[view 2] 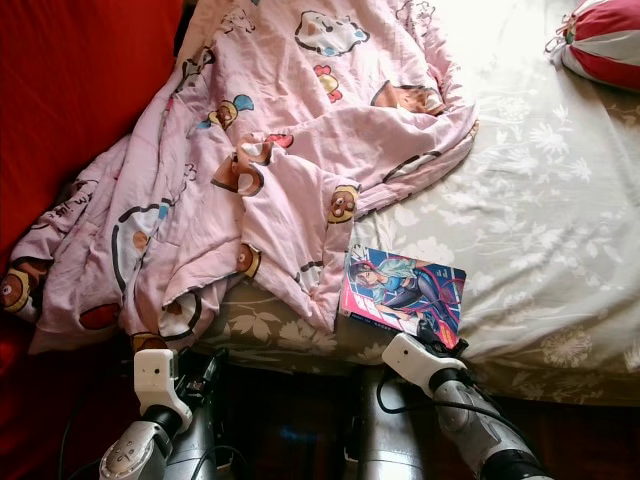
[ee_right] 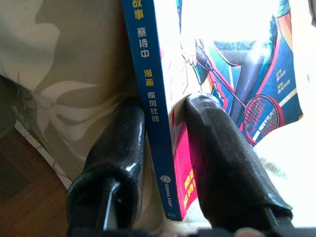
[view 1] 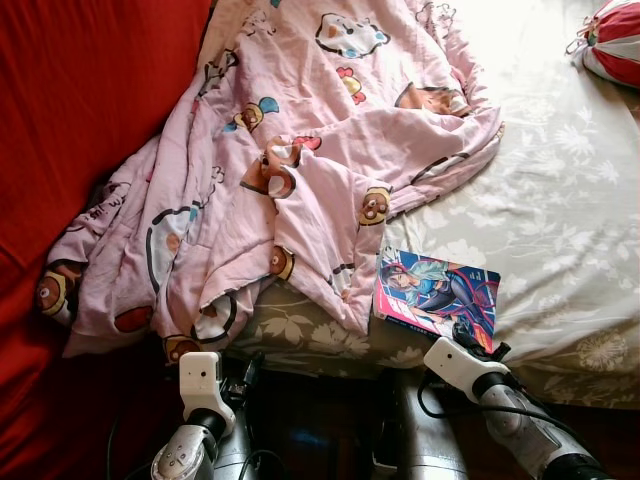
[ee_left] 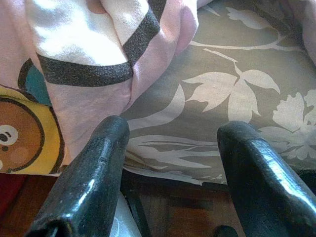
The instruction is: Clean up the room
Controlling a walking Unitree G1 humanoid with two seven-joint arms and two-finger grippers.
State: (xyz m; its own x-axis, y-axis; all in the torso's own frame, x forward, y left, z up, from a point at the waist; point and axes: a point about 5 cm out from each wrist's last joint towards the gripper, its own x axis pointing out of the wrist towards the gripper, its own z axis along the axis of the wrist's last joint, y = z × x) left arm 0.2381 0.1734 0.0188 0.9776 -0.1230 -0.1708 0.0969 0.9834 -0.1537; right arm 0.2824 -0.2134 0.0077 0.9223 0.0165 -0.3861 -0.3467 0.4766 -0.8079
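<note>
Comic book (view 1: 437, 291) — right gripper (ee_right: 165, 163) jaws seemingly clamp it; left gripper (ee_left: 170, 148) jaws apart.

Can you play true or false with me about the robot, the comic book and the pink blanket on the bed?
1. The right gripper has its fingers on either side of the comic book. True.
2. The comic book lies on the floor. False: it lies at the edge of the bed, on the flowered sheet.
3. The pink blanket is folded neatly. False: it is crumpled, with one end hanging over the bed's edge.
4. The left gripper is open, holding nothing. True.
5. The left gripper is touching the book. False: it is near the blanket's hanging corner, apart from the book.
</note>
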